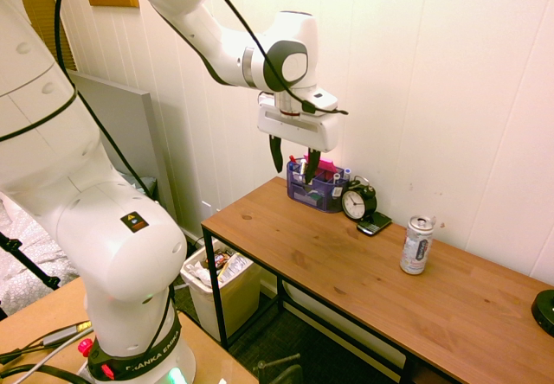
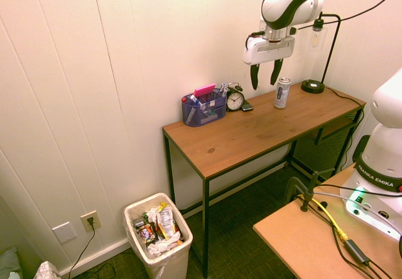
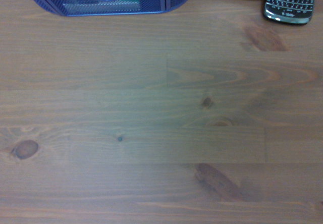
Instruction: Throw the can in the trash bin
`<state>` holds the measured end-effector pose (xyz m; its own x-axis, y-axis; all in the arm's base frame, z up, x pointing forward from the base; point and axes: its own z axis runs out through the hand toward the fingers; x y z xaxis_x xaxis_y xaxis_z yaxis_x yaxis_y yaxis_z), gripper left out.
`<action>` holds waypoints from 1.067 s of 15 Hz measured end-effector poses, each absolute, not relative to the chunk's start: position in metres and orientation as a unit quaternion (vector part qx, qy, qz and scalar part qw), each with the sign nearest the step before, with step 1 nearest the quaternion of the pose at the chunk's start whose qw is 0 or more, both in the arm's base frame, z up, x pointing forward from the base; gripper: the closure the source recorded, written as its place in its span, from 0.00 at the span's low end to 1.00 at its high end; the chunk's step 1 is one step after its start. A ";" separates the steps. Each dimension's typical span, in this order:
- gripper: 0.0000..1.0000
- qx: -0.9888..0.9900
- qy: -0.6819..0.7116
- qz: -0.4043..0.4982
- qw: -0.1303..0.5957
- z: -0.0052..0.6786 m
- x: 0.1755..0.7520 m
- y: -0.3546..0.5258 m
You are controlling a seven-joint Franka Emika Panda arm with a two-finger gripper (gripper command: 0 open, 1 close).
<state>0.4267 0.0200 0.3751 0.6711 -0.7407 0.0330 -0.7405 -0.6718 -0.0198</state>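
Can [image 1: 416, 245] upright on desk [image 1: 346, 263], long axis vertical, well apart from gripper [image 1: 294, 154] at its 4 o'clock; fingers spread, empty, high over desk; second exterior: can [image 2: 282, 92] just at 4 o'clock of gripper [image 2: 264, 76]; trash bin [image 2: 160, 236] on floor, 7 o'clock of desk; wrist: bare wood, can unseen.

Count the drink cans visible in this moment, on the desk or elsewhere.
1. The can stands upright on the wooden desk, beside the alarm clock and phone. The trash bin holds wrappers and paper; a can buried there could be hidden.
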 end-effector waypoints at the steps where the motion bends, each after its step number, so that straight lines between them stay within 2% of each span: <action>1: 0.00 -0.914 0.405 -0.019 0.003 0.375 0.427 0.020; 5: 0.00 -0.897 0.442 -0.008 0.023 0.373 0.435 -0.013; 10: 0.00 -0.844 0.534 0.024 0.040 0.337 0.482 -0.137; 16: 0.00 -0.783 0.620 0.041 0.008 0.302 0.537 -0.216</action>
